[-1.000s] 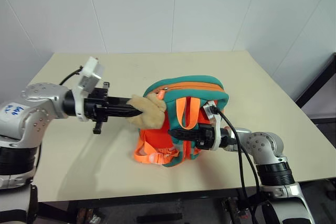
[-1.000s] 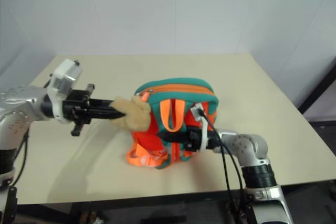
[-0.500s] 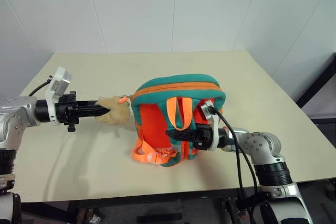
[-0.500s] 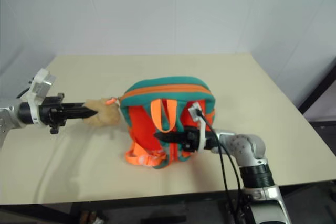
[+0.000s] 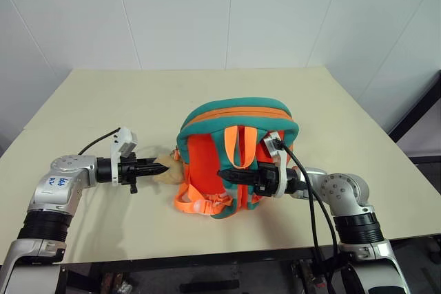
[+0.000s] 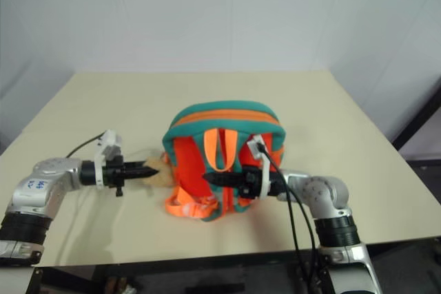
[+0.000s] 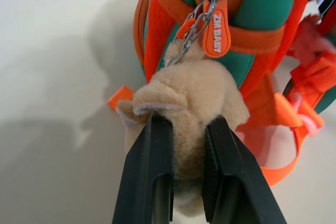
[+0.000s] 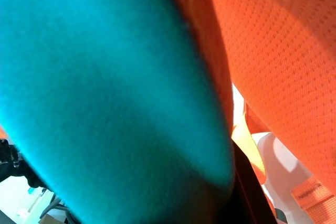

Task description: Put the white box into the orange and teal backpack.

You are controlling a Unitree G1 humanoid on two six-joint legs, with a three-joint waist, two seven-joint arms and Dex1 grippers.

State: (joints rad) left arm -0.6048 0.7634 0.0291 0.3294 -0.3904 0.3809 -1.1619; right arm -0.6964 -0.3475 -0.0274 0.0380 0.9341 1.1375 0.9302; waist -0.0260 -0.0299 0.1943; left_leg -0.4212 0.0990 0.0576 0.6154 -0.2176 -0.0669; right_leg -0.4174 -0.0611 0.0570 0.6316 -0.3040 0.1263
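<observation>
Beige tabletop (image 5: 103, 101): upright orange and teal backpack (image 5: 238, 156); left gripper (image 7: 186, 145) clamps its tan plush toy (image 7: 194, 103), right gripper (image 5: 227, 175) closed on strap (image 5: 238, 148).

Silver jointed arms, black cables, black two-fingered left pincer (image 5: 160, 167), white wrist mounts

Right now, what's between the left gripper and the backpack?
In the left wrist view, the tan plush toy sits pinched in the left gripper jaws, and a metal chain links the toy to the orange and teal backpack.
</observation>
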